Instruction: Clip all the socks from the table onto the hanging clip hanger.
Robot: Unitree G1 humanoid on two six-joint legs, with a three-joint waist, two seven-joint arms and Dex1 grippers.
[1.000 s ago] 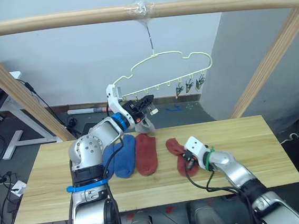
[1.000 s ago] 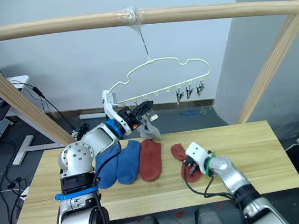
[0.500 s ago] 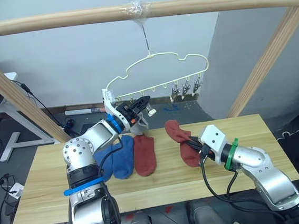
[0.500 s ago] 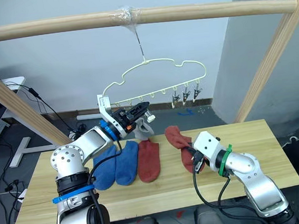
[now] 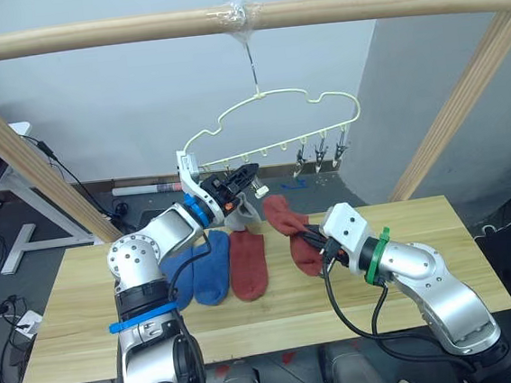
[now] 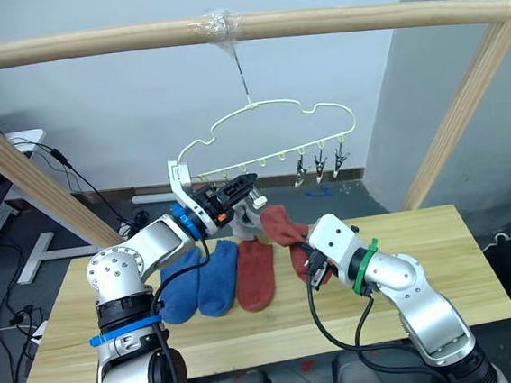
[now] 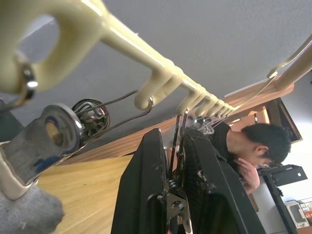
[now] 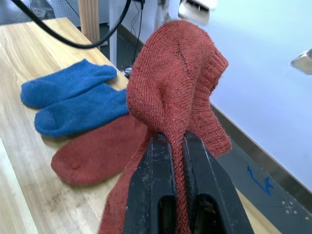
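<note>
The pale yellow clip hanger (image 5: 276, 122) hangs from the pole, with silver clips (image 5: 324, 149) along its lower edge. My left gripper (image 5: 252, 172) is raised to the hanger's left end and shut on a clip (image 7: 175, 146). A grey sock (image 5: 247, 212) dangles just below it. My right gripper (image 5: 319, 244) is shut on a rust red sock (image 5: 285, 220), held up above the table (image 5: 421, 221) close to the left gripper. Two blue socks (image 5: 199, 267) and another rust red sock (image 5: 247, 265) lie flat on the table.
A round wooden pole frame (image 5: 87, 36) spans overhead, with slanted legs at both sides (image 5: 451, 109). A black cable (image 5: 338, 301) trails from the right arm over the table. A person (image 7: 253, 146) sits in the background.
My right gripper has lifted the rust red sock off the table and carried it left, up toward the left gripper. The left gripper has stayed at the hanger.
</note>
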